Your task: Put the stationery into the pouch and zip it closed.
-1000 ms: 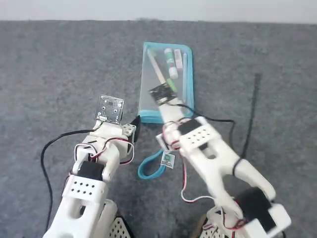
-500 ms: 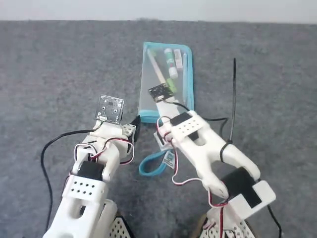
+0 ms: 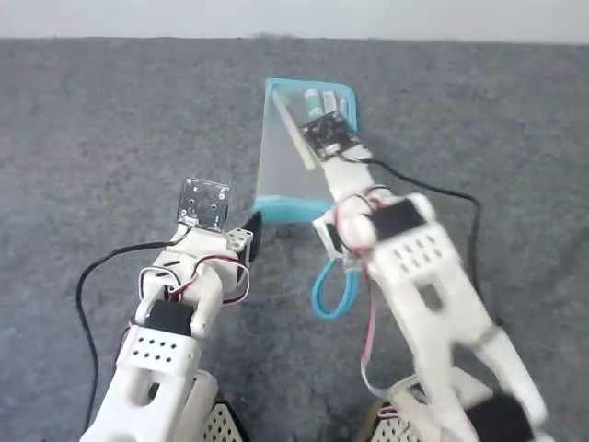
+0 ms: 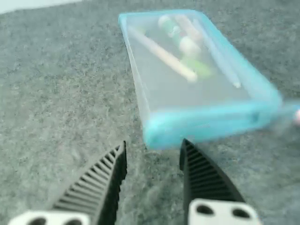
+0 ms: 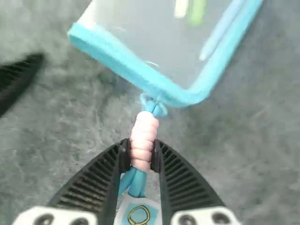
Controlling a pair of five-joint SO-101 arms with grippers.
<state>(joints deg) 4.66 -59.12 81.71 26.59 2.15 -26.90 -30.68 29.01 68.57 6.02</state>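
Note:
The translucent pouch (image 3: 293,166) with blue trim lies at the table's middle back, slightly skewed. Inside it I see a pale pencil (image 4: 164,57), a green-and-white glue stick (image 4: 180,40) and a pen (image 4: 224,70). My right gripper (image 5: 140,152) is shut on the pink bead (image 5: 143,138) of the blue pull strap, just off the pouch's near corner (image 5: 152,105). The strap's loop (image 3: 333,287) trails beneath the right arm (image 3: 409,253). My left gripper (image 4: 152,157) stands open close to the pouch's near edge (image 4: 201,124), without touching it.
Grey carpet-like cloth (image 3: 110,120) covers the table, with free room left and right of the pouch. A black cable (image 3: 87,285) runs beside the left arm. The left gripper's dark finger (image 5: 18,77) shows close by in the right wrist view.
The right arm has risen, holding the strap; the loop moved right with it and the pouch's near end shifted. The left arm stayed put.

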